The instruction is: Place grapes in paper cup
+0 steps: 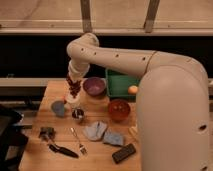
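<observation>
A wooden table is filling the lower left of the frame beneath a dark window wall. Left of centre, the gripper is hanging downward, pinching the grapes directly above the paper cup. A grey-blue cup and a small metal cup are sitting just below; a purple bowl is lying to the right.

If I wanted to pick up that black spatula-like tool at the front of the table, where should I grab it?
Grip the black tool across its narrow handle, coming straight down from above: it lies flat and slanted on the table. The gripper is far off, over the paper cup with the grapes.
</observation>
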You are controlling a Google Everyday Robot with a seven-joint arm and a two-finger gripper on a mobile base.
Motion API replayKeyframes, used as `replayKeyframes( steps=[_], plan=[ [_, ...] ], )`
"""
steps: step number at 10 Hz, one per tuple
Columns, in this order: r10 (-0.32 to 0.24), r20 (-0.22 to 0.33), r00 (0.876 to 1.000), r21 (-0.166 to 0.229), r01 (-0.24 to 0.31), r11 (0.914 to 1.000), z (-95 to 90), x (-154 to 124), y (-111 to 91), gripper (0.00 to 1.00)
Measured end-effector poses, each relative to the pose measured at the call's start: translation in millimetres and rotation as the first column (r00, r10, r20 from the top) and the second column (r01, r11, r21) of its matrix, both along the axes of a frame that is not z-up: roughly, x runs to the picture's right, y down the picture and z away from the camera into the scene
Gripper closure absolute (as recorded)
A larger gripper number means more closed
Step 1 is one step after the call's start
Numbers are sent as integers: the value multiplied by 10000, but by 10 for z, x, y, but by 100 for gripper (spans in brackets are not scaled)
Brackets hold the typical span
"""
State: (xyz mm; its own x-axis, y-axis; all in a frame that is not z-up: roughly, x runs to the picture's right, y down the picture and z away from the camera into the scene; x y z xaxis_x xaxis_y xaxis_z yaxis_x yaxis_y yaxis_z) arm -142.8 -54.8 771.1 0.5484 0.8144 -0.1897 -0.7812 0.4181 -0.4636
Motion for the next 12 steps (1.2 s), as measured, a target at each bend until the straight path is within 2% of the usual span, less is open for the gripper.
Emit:
replayKeyframes(
  steps=[6, 8, 12],
  plan=[
    [41, -47, 10000, -539, -43, 9985, 178, -75, 177, 99],
    [96, -34, 9999, -741, -98, 9972, 261, -100, 251, 85],
    [145, 0, 9999, -973, -145, 9951, 365, -124, 346, 45]
  ],
)
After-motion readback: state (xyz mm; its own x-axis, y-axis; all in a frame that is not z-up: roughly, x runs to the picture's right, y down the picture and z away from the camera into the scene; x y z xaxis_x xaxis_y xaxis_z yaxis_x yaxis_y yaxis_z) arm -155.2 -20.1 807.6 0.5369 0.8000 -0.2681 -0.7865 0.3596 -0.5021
